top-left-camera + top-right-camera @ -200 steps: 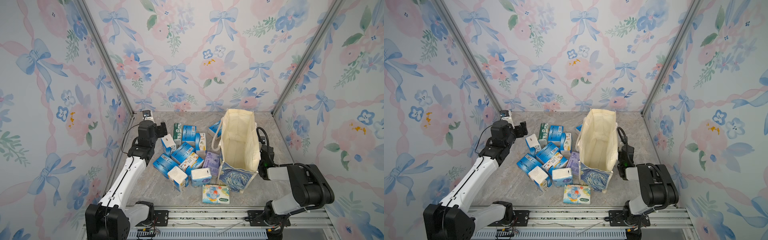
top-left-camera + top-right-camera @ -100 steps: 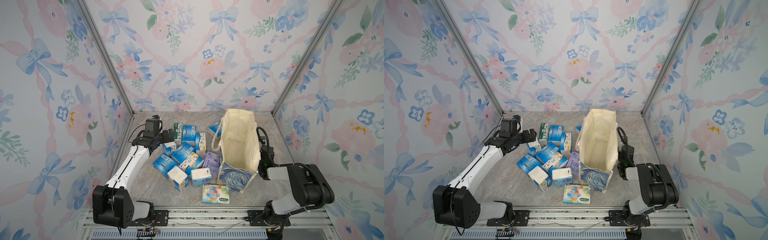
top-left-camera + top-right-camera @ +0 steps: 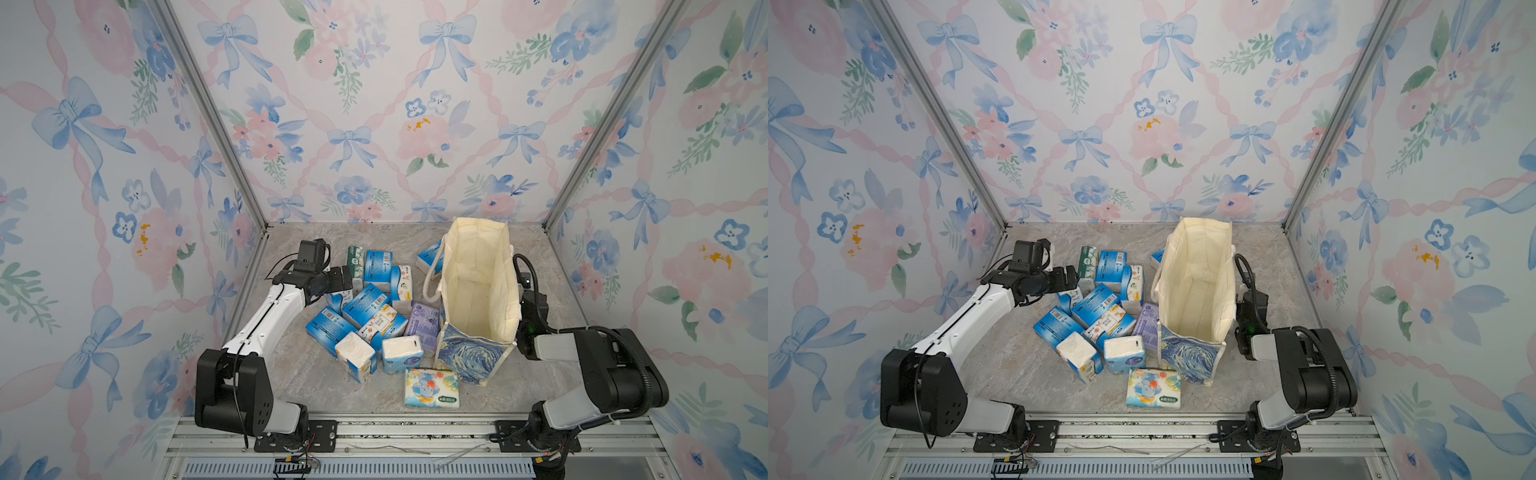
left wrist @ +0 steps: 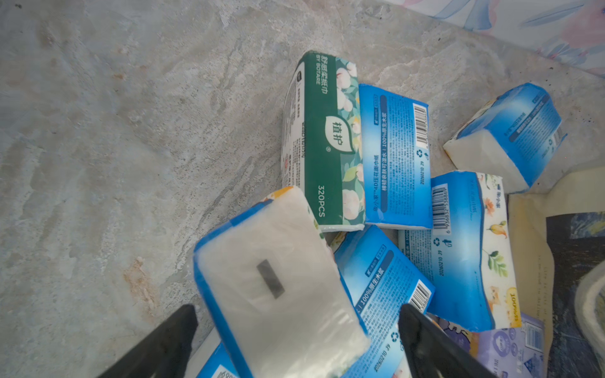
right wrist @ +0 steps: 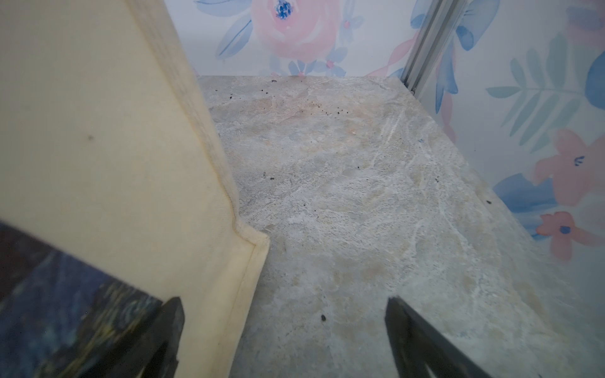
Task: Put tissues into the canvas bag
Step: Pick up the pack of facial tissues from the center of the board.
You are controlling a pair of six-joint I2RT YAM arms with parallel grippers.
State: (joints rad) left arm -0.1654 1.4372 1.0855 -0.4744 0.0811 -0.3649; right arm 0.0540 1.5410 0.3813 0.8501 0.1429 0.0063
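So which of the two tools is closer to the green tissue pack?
Left. The left tool is right beside the green pack; the right tool sits beyond the canvas bag.

Lab test booth, floral panels (image 3: 374,124), aluminium rail (image 3: 415,432)

Open floor (image 3: 309,376) flanks the tissues (image 3: 365,305); the canvas bag (image 3: 459,266) crowds their other side.

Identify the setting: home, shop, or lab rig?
Most likely a lab data-collection booth, not a home. Printed floral wallpaper panels sit in aluminium frame posts; two robot arms are mounted on a metal rail; the marble-look tabletop holds tissue packs and a canvas bag.
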